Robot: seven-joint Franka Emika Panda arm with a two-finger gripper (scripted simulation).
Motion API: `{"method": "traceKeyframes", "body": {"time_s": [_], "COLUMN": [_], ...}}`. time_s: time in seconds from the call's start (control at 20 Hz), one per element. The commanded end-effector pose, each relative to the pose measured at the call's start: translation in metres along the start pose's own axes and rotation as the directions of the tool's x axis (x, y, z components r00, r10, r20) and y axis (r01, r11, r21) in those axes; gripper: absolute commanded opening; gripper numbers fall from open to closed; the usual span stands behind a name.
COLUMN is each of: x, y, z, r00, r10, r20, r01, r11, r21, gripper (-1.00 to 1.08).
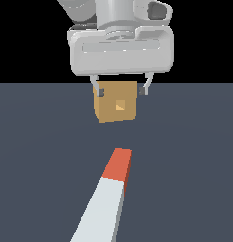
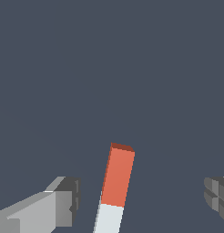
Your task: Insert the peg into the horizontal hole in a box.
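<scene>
My claw (image 1: 119, 90) hangs spread wide, empty, above the dark grey desk (image 1: 194, 142). The long white square-sectioned peg (image 1: 106, 201) with orange-red tip lies flat below, its long axis pointing toward the tan cube box (image 1: 109, 111) and its small square hole (image 1: 120, 105), well apart.

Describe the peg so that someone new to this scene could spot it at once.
On the dark grey floor, nearer the camera than the tan box, lies the peg. It is the only long slim bar: white, with an orange-red end pointing toward the box.
</scene>
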State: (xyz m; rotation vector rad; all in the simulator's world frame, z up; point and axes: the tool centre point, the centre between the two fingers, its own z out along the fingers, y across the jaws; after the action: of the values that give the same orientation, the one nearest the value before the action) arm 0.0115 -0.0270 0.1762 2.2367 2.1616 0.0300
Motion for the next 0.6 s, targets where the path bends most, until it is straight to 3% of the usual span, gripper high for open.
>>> {"method": "traceKeyframes", "body": {"time_s": [0.0,0.25,0.55], "x": [0.0,-0.016,-0.072], "y": [0.0,-0.002,-0.01], "z": [0.0,0.01,0.047], "r00": [1.0,1.0,0.996], "r10": [0.0,0.02,0.09], "r20": [0.0,0.0,0.001], "r01": [0.0,-0.02,-0.09], "r11": [1.0,1.0,0.996], "r21": [0.0,0.003,0.016], "gripper": [1.0,1.0,1.0]}}
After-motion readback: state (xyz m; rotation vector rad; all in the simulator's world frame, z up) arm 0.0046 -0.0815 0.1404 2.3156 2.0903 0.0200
